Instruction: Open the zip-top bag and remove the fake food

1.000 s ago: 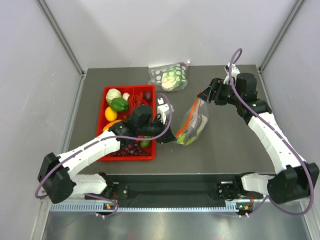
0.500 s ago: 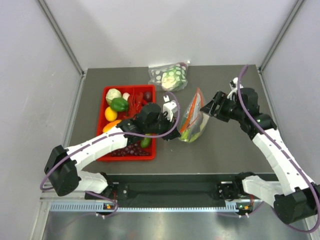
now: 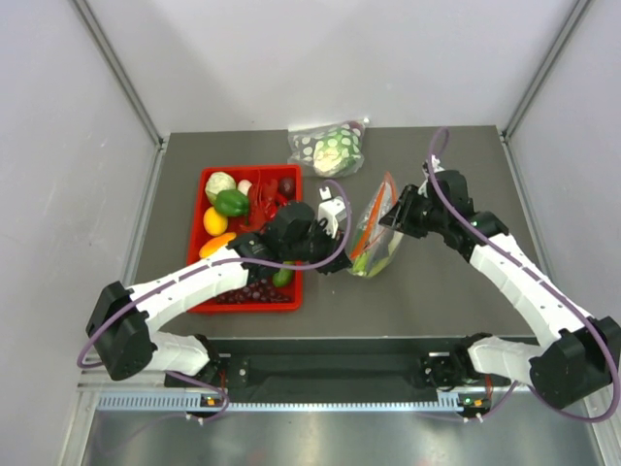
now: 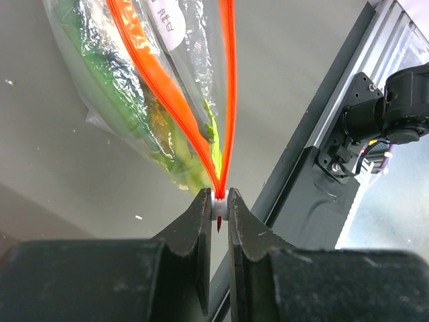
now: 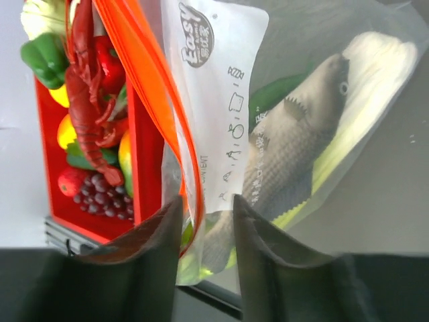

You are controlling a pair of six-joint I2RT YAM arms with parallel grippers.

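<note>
The zip-top bag (image 3: pixel 376 243) stands on edge mid-table, its orange-red zip strip (image 4: pixel 161 87) parted into two diverging bands. My left gripper (image 3: pixel 345 238) (image 4: pixel 220 205) is shut on the small white zip slider (image 4: pixel 220 203) at the strip's near end. My right gripper (image 3: pixel 393 216) (image 5: pixel 206 209) is open, its fingers straddling the bag's edge by the white label (image 5: pixel 221 87). Inside the bag lie the grey fish (image 5: pixel 288 154), the pale celery-like stalk (image 5: pixel 375 60) and a slim green piece (image 5: pixel 275 90).
A red tray (image 3: pixel 247 307) of fake food, with purple grapes (image 5: pixel 100 194) and a red lobster (image 5: pixel 87 100), sits just left of the bag. A dotted clear bag (image 3: pixel 330 148) holding a pale round head lies at the back. The table's front rail (image 4: pixel 315 134) is close by.
My right gripper has come from the back right down to the bag's right side. My left gripper has shifted right with the slider, and the bag now stands more upright.
</note>
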